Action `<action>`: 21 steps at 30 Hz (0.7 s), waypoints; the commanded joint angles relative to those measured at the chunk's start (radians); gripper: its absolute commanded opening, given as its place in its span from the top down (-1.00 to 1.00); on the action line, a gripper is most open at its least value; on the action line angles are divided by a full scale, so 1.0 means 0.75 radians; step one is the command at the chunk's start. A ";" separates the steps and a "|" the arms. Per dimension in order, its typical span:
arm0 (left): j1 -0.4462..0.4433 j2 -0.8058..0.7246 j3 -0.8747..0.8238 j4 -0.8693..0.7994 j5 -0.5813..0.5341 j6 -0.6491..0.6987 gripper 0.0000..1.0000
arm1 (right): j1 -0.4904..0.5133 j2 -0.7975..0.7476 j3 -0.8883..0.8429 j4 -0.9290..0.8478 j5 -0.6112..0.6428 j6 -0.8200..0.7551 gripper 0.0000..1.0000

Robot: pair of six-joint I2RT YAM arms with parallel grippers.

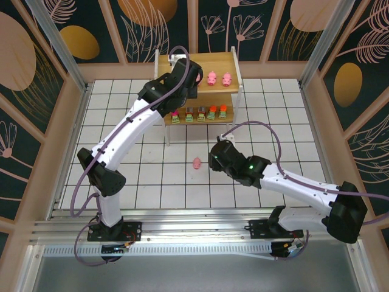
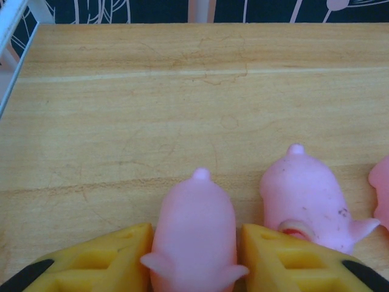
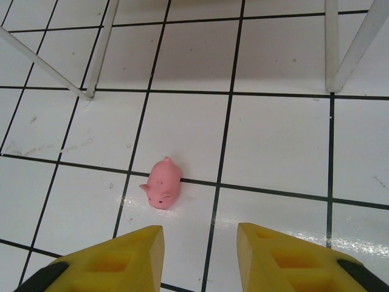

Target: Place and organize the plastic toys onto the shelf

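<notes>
On the shelf's (image 1: 220,62) top board (image 2: 152,91) my left gripper (image 2: 196,231) stands open, its yellow fingers close on either side of a pink pig (image 2: 194,213) that rests on the wood. A second pig (image 2: 304,194) stands just right of it, and a third (image 2: 382,188) shows at the frame's edge. Several blocky toys (image 1: 201,113) with green bases line the lower board. One more pig (image 3: 163,184) lies on the white tiles. My right gripper (image 3: 199,230) hovers open just short of it, the pig ahead and slightly left of the gap.
The shelf's white legs (image 3: 337,48) stand on the tiles beyond the loose pig (image 1: 197,163). Its white frame (image 2: 9,36) edges the top board on the left. Dark patterned walls (image 1: 73,115) enclose the tiled table.
</notes>
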 commanded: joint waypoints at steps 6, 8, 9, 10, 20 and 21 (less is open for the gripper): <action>0.010 -0.073 -0.043 0.113 0.047 0.012 0.00 | 0.011 0.008 0.031 0.024 -0.006 -0.010 0.25; 0.010 -0.092 -0.053 0.129 0.049 0.016 -0.01 | 0.011 0.010 0.035 0.025 -0.006 -0.010 0.25; 0.010 -0.102 -0.058 0.134 0.049 0.016 -0.01 | 0.012 0.013 0.035 0.025 -0.007 -0.011 0.25; 0.010 -0.110 -0.063 0.136 0.046 0.016 -0.01 | 0.013 0.014 0.037 0.027 -0.007 -0.010 0.25; 0.010 -0.211 -0.144 0.186 0.022 0.008 -0.04 | 0.031 0.032 0.053 0.031 -0.002 -0.004 0.24; 0.010 -0.221 -0.150 0.194 0.027 0.008 -0.04 | 0.034 0.032 0.054 0.030 0.001 -0.002 0.24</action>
